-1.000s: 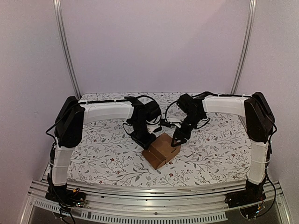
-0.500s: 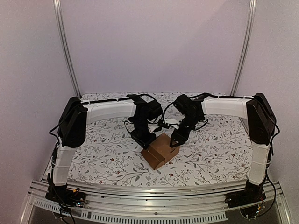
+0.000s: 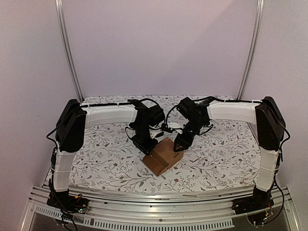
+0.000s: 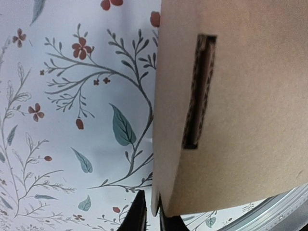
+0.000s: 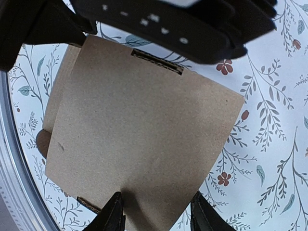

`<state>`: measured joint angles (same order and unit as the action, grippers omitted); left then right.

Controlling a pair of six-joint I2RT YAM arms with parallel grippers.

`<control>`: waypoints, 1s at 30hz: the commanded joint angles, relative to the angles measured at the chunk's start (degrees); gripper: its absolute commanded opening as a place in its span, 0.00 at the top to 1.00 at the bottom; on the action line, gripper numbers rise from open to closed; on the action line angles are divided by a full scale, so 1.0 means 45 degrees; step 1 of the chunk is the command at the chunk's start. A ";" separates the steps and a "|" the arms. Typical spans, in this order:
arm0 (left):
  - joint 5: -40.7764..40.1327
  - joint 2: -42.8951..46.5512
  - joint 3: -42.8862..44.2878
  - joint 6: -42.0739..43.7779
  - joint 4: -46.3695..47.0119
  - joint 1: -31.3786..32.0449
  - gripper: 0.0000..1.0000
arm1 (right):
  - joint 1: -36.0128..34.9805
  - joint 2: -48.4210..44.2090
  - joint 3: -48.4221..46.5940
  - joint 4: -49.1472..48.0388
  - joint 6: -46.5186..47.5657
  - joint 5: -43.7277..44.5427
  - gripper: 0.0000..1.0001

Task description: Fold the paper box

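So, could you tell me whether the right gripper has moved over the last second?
Barely: the right gripper has turned slightly, staying in nearly the same place over the paper box.

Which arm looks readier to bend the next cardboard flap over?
Probably the left. The left gripper already has its fingers around the edge of the slotted panel of the paper box. The right gripper is open, spread over the top face and gripping nothing.
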<state>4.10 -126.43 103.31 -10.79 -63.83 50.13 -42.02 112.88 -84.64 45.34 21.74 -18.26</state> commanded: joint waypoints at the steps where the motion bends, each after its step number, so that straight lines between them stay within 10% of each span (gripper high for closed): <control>1: -0.0577 0.1438 -0.1146 0.0001 0.1078 0.0016 0.83 | -0.0173 0.0197 0.0294 0.0037 -0.0097 0.0464 0.55; 11: -0.1828 0.5142 -0.4134 -0.0003 0.4228 0.1561 0.67 | -0.0112 0.0132 0.0293 0.0012 -0.0200 0.0516 0.54; 19: -0.5459 0.7521 -1.1255 -0.2047 1.5178 0.4696 0.59 | -0.0077 0.0169 0.0283 -0.0029 -0.0236 0.0466 0.53; 30: -0.6708 0.4970 -1.0050 -0.2282 1.4948 0.5780 0.63 | -0.0042 0.0062 0.0411 -0.0040 -0.0221 0.0317 0.53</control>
<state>-23.70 -102.65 55.16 -20.18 2.26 75.59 -42.11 112.86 -84.53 44.64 20.97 -18.13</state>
